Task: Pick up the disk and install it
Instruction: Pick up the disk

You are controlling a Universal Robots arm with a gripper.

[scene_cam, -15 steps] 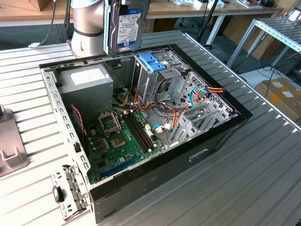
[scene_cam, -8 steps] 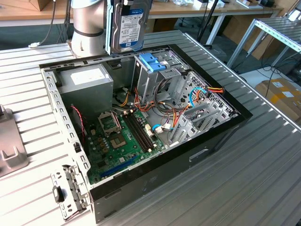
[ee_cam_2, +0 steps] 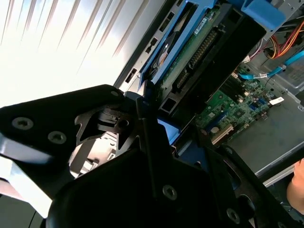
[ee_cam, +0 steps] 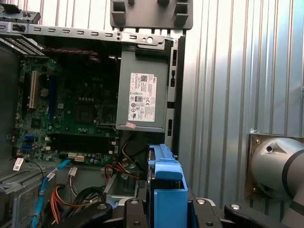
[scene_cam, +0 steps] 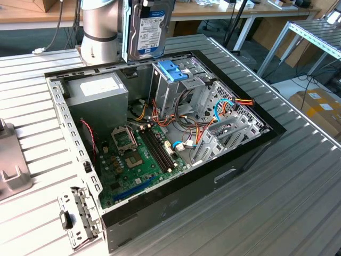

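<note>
The disk (scene_cam: 151, 29) hangs upright above the back of the open computer case (scene_cam: 58, 106), with its white label and blue band facing the exterior view. My gripper (ee_cam: 165, 211) is shut on it from above, black fingers on either side of its blue plastic rail (ee_cam: 166, 183). The disk's green circuit-board side (ee_cam_2: 190, 57) shows in the second wrist view. Just below the disk, toward the exterior view's right, stands the upright metal drive cage (scene_cam: 170, 88) with its blue plastic top (scene_cam: 171, 69). The disk is above the cage and not touching it.
Inside the case lie the green motherboard (scene_cam: 138, 154), a grey power supply box (scene_cam: 98, 90) with a white sticker, and loose coloured cables (scene_cam: 224, 106). The arm's base (scene_cam: 98, 32) stands behind the case. A grey metal bracket (scene_cam: 10, 160) rests on the ribbed table at the exterior view's left.
</note>
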